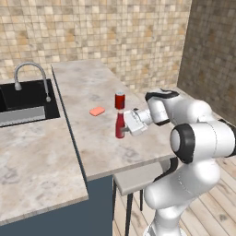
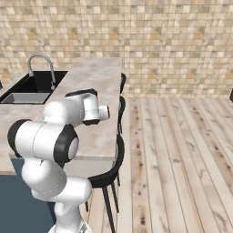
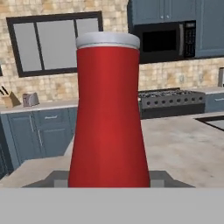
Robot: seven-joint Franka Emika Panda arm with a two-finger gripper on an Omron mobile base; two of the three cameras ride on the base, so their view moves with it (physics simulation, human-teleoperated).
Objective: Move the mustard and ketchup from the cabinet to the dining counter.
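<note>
Left base view: the end effector [image 1: 124, 128] grips the lower body of the upright ketchup [image 1: 120, 123] from the side, around the middle of the table's [image 1: 87, 83] width. A small red can [image 1: 120, 100] stands just behind it, and a pink sponge [image 1: 97, 111] lies to its left. Right base view: the arm reaches over the table [image 2: 98, 73]. Hand view: the ketchup [image 3: 108, 113] stands between the fingertips [image 3: 54, 178].
</note>
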